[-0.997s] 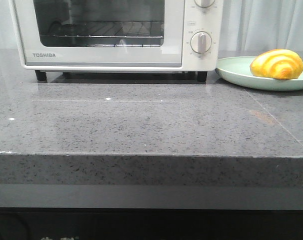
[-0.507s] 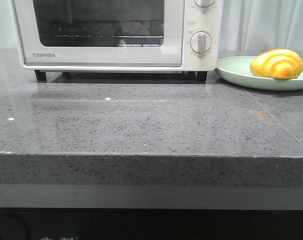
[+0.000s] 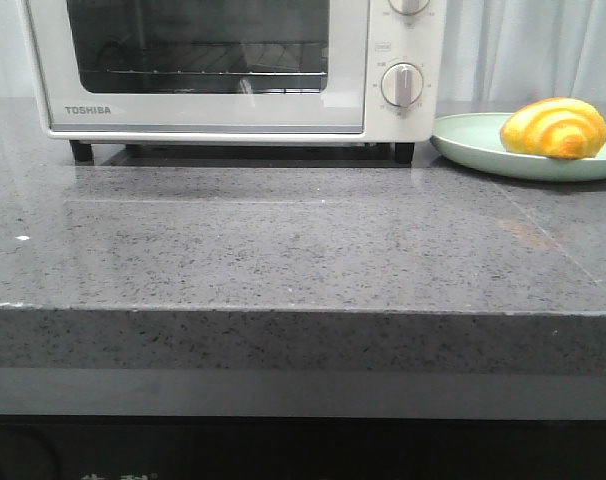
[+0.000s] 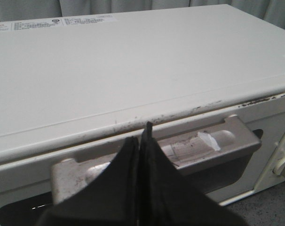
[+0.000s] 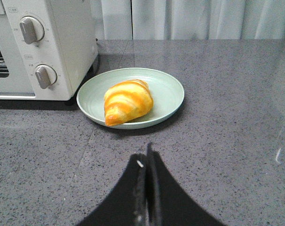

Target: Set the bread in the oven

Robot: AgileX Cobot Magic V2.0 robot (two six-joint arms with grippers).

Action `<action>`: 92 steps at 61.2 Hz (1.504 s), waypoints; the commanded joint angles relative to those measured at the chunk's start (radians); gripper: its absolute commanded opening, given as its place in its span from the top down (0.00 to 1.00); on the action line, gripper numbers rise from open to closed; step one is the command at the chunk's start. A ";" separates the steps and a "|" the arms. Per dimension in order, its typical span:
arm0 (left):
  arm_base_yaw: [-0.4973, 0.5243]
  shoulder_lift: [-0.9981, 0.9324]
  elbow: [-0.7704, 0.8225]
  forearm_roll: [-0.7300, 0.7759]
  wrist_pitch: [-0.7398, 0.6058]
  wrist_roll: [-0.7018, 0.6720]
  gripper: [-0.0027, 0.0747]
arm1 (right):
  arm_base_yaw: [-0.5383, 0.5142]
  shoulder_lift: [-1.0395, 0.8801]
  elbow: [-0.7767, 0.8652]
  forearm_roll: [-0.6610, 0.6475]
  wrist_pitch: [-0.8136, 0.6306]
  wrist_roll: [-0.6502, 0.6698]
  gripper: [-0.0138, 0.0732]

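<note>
Bread [image 5: 128, 102] sits on the green plate [image 5: 168, 89] beside the shut oven [image 4: 133, 70]; my left gripper [image 4: 141, 141], fingers pressed together, nears the door handle [image 4: 203, 146], which I should hook squarely and pull down gently.

plate [image 5: 168, 92]: I see it pale green, round, on the counter | counter [image 3: 303, 250]: dark grey speckled stone | curtain [image 5: 199, 19]: white, pleated, behind my counter

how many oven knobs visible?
2 knobs on the oven control panel, stacked: upper knob, lower knob. Front view crops the upper one; more may sit above, out of frame.
</note>
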 commanded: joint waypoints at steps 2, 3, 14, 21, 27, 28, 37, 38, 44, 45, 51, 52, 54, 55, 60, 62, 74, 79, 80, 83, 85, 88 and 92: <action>-0.010 -0.031 -0.033 -0.011 -0.030 -0.010 0.99 | -0.007 0.017 -0.038 0.000 -0.067 -0.005 0.92; -0.010 -0.031 -0.033 -0.011 -0.022 -0.010 0.99 | -0.007 0.017 -0.038 0.000 -0.067 -0.005 0.92; -0.026 -0.038 -0.014 -0.011 0.045 -0.010 0.99 | -0.007 0.017 -0.038 0.000 -0.067 -0.005 0.92; -0.039 -0.066 0.033 -0.011 0.045 -0.010 0.99 | -0.007 0.017 -0.038 0.000 -0.066 -0.005 0.92; -0.043 -0.104 0.086 -0.020 0.045 -0.010 0.99 | -0.007 0.017 -0.038 0.000 -0.066 -0.005 0.92; -0.043 -0.110 0.095 -0.024 0.045 -0.010 0.99 | -0.007 0.017 -0.038 0.000 -0.066 -0.005 0.92; -0.043 -0.191 0.184 -0.031 0.045 -0.010 0.99 | -0.007 0.017 -0.038 0.000 -0.066 -0.005 0.92; -0.043 -0.201 0.193 -0.031 0.045 -0.010 0.99 | -0.007 0.017 -0.038 0.000 -0.066 -0.005 0.92; -0.043 -0.260 0.256 -0.031 0.045 -0.010 0.99 | -0.007 0.017 -0.038 0.000 -0.066 -0.005 0.92; -0.043 -0.271 0.270 -0.031 0.045 -0.010 0.99 | -0.007 0.017 -0.038 0.000 -0.066 -0.005 0.92; -0.043 -0.298 0.330 -0.031 0.045 -0.010 0.99 | -0.007 0.017 -0.038 0.000 -0.066 -0.005 0.92; -0.043 -0.298 0.343 -0.031 0.040 -0.010 0.99 | -0.007 0.017 -0.038 0.000 -0.066 -0.005 0.92; -0.043 -0.298 0.360 -0.031 0.035 -0.010 0.99 | -0.007 0.017 -0.038 0.000 -0.066 -0.005 0.92; -0.043 -0.298 0.372 -0.031 0.030 -0.010 0.99 | -0.007 0.017 -0.038 0.000 -0.066 -0.005 0.92; -0.043 -0.296 0.420 -0.061 -0.013 -0.010 0.99 | -0.007 0.017 -0.038 0.000 -0.066 -0.005 0.92; -0.043 -0.298 0.439 -0.076 -0.029 -0.010 0.99 | -0.007 0.017 -0.038 0.000 -0.066 -0.005 0.92; -0.043 -0.376 0.526 -0.139 -0.037 -0.010 0.99 | -0.007 0.017 -0.038 0.000 -0.066 -0.005 0.92; -0.043 -0.443 0.552 -0.139 -0.037 -0.010 0.99 | -0.007 0.017 -0.038 0.000 -0.066 -0.005 0.92; -0.043 -0.455 0.555 -0.139 -0.037 -0.010 0.99 | -0.007 0.017 -0.038 0.000 -0.066 -0.005 0.92; -0.041 -0.493 0.559 -0.139 -0.033 -0.010 0.99 | -0.007 0.017 -0.038 0.000 -0.066 -0.005 0.92; -0.036 -0.518 0.559 -0.137 -0.030 -0.010 0.99 | -0.007 0.017 -0.038 0.000 -0.066 -0.005 0.92; -0.024 -0.549 0.559 -0.135 -0.030 -0.010 0.99 | -0.007 0.017 -0.038 0.000 -0.066 -0.005 0.92; 0.006 -0.585 0.559 -0.135 -0.025 -0.010 0.99 | -0.007 0.017 -0.038 0.000 -0.066 -0.005 0.92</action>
